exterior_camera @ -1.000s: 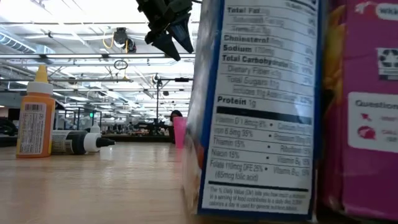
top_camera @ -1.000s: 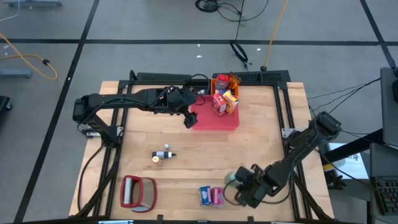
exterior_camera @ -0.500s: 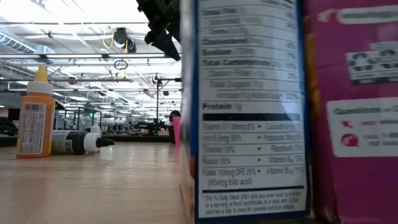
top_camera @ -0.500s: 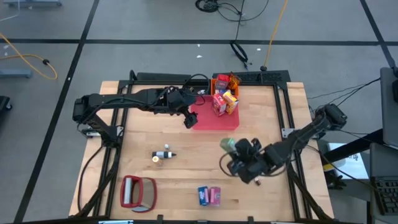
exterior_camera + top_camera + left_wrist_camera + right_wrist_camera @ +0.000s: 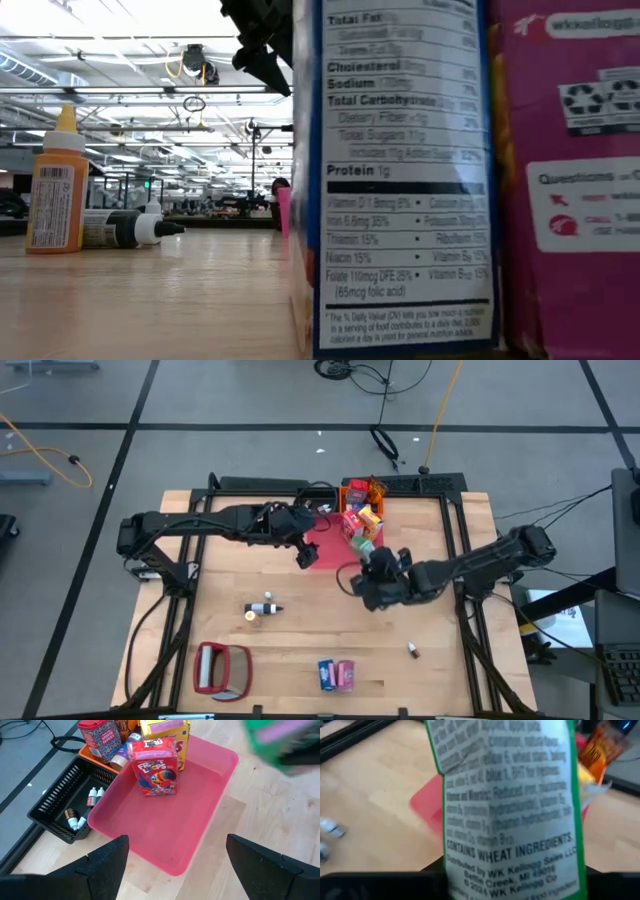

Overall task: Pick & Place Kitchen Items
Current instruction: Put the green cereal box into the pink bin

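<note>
A green packet (image 5: pixel 368 547) hangs over the near right part of the red tray (image 5: pixel 335 555), with my right gripper (image 5: pixel 374 563) shut on it. Its printed back fills the right wrist view (image 5: pixel 510 795). My left gripper (image 5: pixel 306 553) stands open above the tray's left edge, nothing between its fingers (image 5: pixel 107 862). A red carton (image 5: pixel 154 770) and a yellow carton (image 5: pixel 172 735) stand upright on the tray's far end. A blue packet (image 5: pixel 328 674) and a pink packet (image 5: pixel 347 674) stand side by side near the table's near edge. Small bottles (image 5: pixel 262 609) lie at the centre left. My right gripper holds the green packet by one end (image 5: pixel 510 870); the packet itself hides the fingers. The gripper comes from the table's right and near side, slanting down. The packet sticks out ahead of it toward the tray, lifted clear of table and tray.
An orange basket (image 5: pixel 362 488) with groceries stands beyond the tray. A black basket (image 5: pixel 60 805) beside it holds tiny bottles. A red-framed silvery object (image 5: pixel 222 668) lies at the near left. A small item (image 5: pixel 412 650) lies at the near right. An orange bottle (image 5: pixel 55 180) stands by the small bottles.
My right gripper has swung from beside the blue and pink packets at the near edge toward the far edge and the red tray, rising and turning, with the green packet in it. In the low view the blue packet now stands straighter than before.
</note>
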